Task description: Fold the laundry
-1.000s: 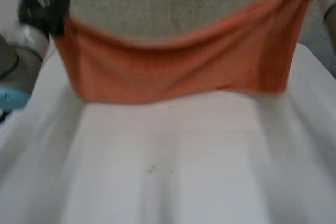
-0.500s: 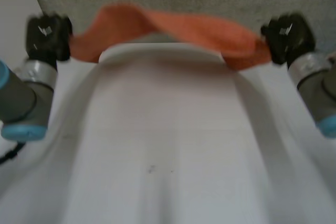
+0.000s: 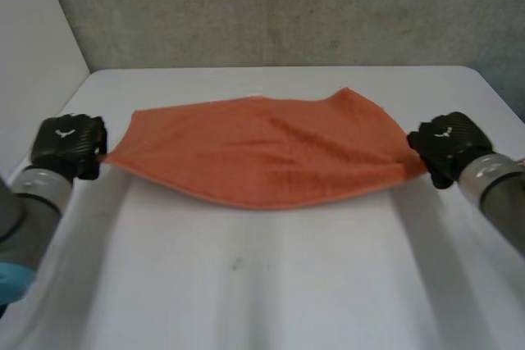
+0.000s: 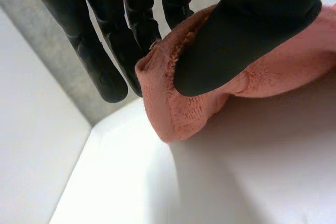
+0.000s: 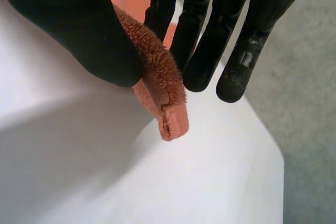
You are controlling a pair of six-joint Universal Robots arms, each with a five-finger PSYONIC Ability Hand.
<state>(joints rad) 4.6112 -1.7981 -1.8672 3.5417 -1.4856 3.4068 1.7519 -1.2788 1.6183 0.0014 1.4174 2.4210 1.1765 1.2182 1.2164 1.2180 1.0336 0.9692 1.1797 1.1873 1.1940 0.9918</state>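
Orange terry cloth, the towel [image 3: 262,153], is now stretched out over the white table [image 3: 262,284] in the head view. A second ago it hung high between the two hands as a curtain, and half a second ago it was swinging out over the far edge. It has come down and stretches from the fingertips of the left hand [image 3: 67,147] to the fingertips of the right hand [image 3: 447,147], each hand still raised at one end of the cloth. The middle is slack and a little rumpled, and the edge nearer the wrists sags in a curve. I judge the lay-down is nearly finished: the near edge has still to come down before the cloth can be folded over, and the wrinkles near the right fingertips want smoothing first.

In the left wrist view the thumb [image 4: 252,30] presses a bunched corner of the towel against the fingers [image 4: 105,66] behind it. That makes a firm pinch, with the cloth bulging out below the thumb tip and well above the table. Whether one layer or two is caught there I cannot tell.

In the right wrist view the thumb [image 5: 79,30] clamps the other corner against the straight fingers [image 5: 205,61]. A short tab of hem pokes out past the thumb tip, well above the table surface.
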